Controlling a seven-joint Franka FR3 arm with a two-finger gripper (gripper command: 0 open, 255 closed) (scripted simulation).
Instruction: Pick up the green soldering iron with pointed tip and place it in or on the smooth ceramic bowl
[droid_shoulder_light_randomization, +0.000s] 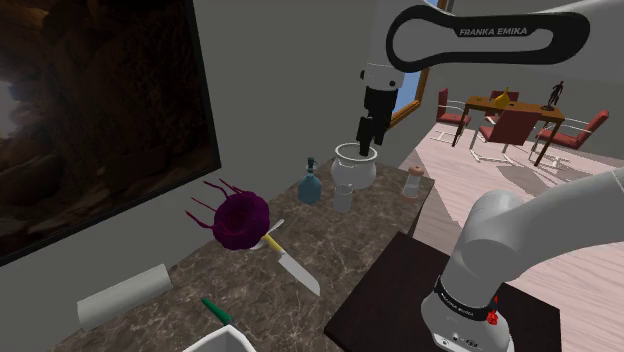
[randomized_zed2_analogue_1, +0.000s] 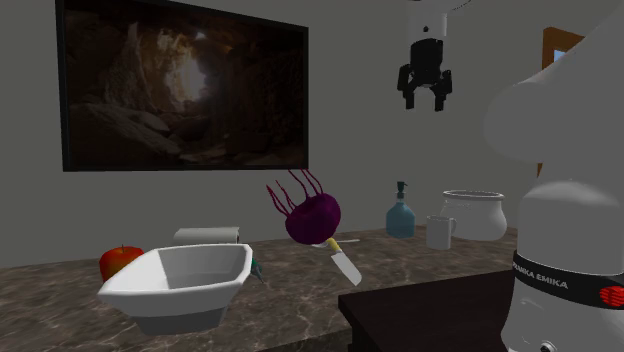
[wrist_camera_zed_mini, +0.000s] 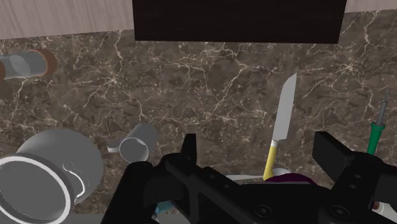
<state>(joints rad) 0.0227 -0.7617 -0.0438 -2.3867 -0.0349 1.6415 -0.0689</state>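
Observation:
The green soldering iron (droid_shoulder_light_randomization: 217, 310) lies on the marble counter near the shoulder view's bottom edge, its thin pointed tip toward the white bowl (droid_shoulder_light_randomization: 214, 342). In the second exterior view the iron (randomized_zed2_analogue_1: 257, 266) peeks out behind the bowl's (randomized_zed2_analogue_1: 180, 282) right rim. My gripper (droid_shoulder_light_randomization: 367, 135) hangs high above the counter's far end, over the white pot, fingers apart and nothing between them (randomized_zed2_analogue_1: 424, 96). In the wrist view the open gripper (wrist_camera_zed_mini: 259, 153) looks straight down; the iron (wrist_camera_zed_mini: 378, 129) lies beyond one finger (wrist_camera_zed_mini: 331, 149), far below.
A knife (droid_shoulder_light_randomization: 292, 266) with a yellow handle rests against a purple spiky object (droid_shoulder_light_randomization: 240, 220). A blue bottle (droid_shoulder_light_randomization: 310, 183), a mug (droid_shoulder_light_randomization: 343, 198), a white pot (droid_shoulder_light_randomization: 353, 165) and a small cup (droid_shoulder_light_randomization: 412, 183) stand beneath the gripper. A paper roll (droid_shoulder_light_randomization: 125, 293) and a red apple (randomized_zed2_analogue_1: 120, 262) flank the bowl.

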